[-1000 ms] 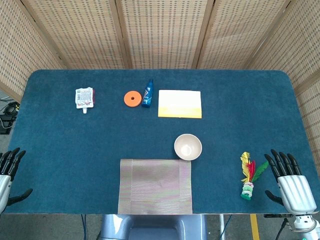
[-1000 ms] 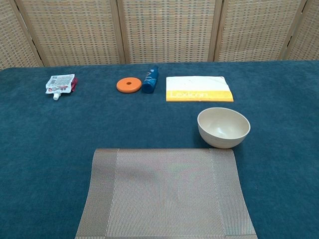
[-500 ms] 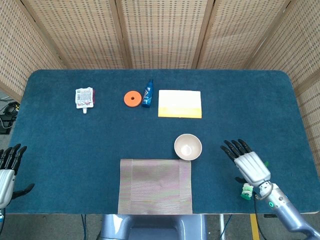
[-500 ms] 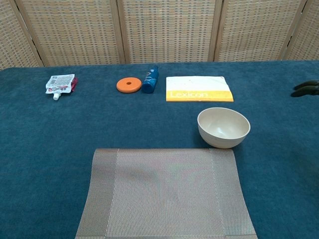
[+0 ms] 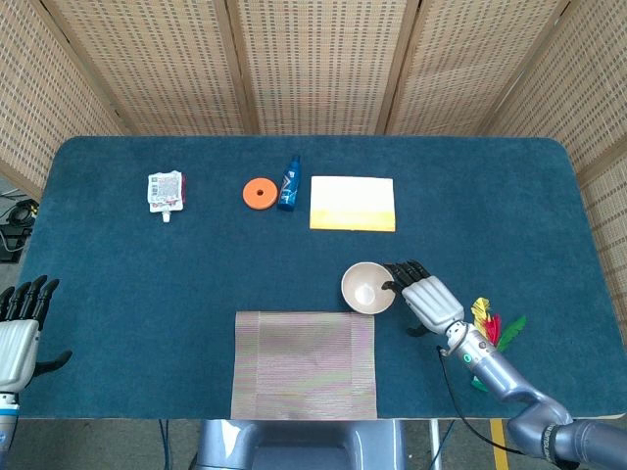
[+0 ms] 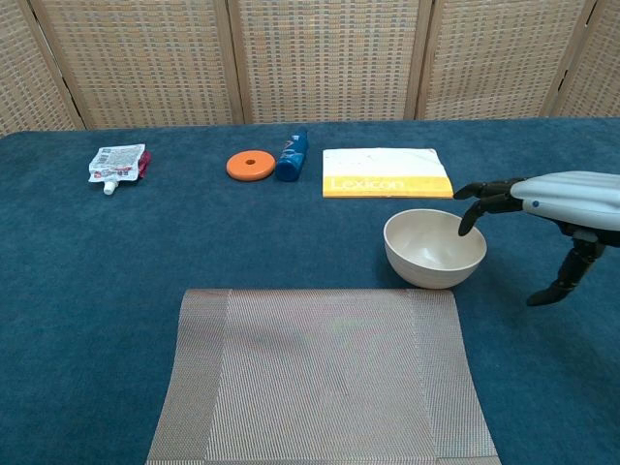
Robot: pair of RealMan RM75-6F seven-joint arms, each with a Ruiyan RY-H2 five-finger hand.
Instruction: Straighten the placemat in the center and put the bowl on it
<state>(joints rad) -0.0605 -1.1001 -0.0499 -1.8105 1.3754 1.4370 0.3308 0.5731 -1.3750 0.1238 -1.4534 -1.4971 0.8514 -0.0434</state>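
Since half a second ago the right hand (image 5: 423, 297) has swept in from the table's right side to the bowl (image 5: 368, 288), and its fingertips (image 6: 477, 204) now curl over the rim at the bowl's 3 o'clock, thumb hanging below and apart — spread, clamped on nothing yet. Only the feathered toy (image 5: 487, 338) it was covering has come back into sight; bowl and mat (image 5: 305, 364) lie where they did. That bowl sits upright just off the mat's 1 o'clock corner, its base near the mat's far edge without resting on it. Already square to the near table edge at 6 o'clock, the mat looks to need little straightening. Left hand (image 5: 20, 328) waits at the table's 8 o'clock, fingers apart and empty. I judge the bowl light, rigid and smooth — probably plastic or melamine, so apt to slide on the felt or slip from a loose pinch. A firm hold on the wall at 3 o'clock, fingers inside and thumb outside, seems the place to take it; the lift to the mat's centre is short. Toward 12 o'clock lie a book (image 5: 353, 204), bottle (image 5: 289, 184), orange disc (image 5: 258, 193) and pouch (image 5: 165, 192), well apart from the work.
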